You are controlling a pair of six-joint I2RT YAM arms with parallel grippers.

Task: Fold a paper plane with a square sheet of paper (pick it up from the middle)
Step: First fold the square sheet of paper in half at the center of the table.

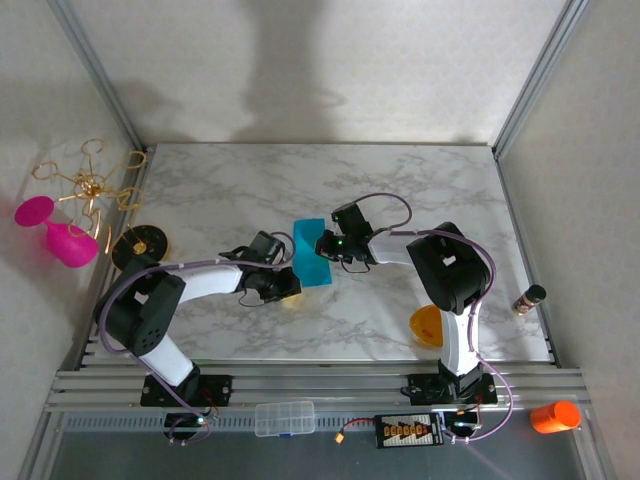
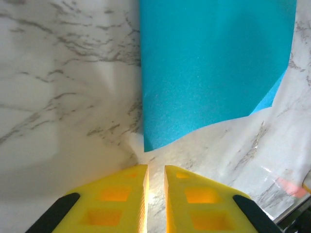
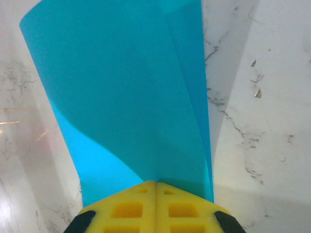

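Yellow fingers (image 3: 126, 211) of the right claw (image 3: 155, 183) are seen pressed together, with one edge of the square sheet of paper (image 3: 121, 97) pinched between them. The sheet is curled over on itself in a loose half-fold, not yet creased flat. From above, it is seen lying mid-table (image 1: 400, 180) between the two claws, its long axis running away from the arm bases. The left claw (image 2: 155, 167) is set nearly closed, with a thin slit between its fingers and nothing gripped. The sheet's near corner sits just ahead of its tips, seemingly not touching. The left arm is judged free to press the crease.
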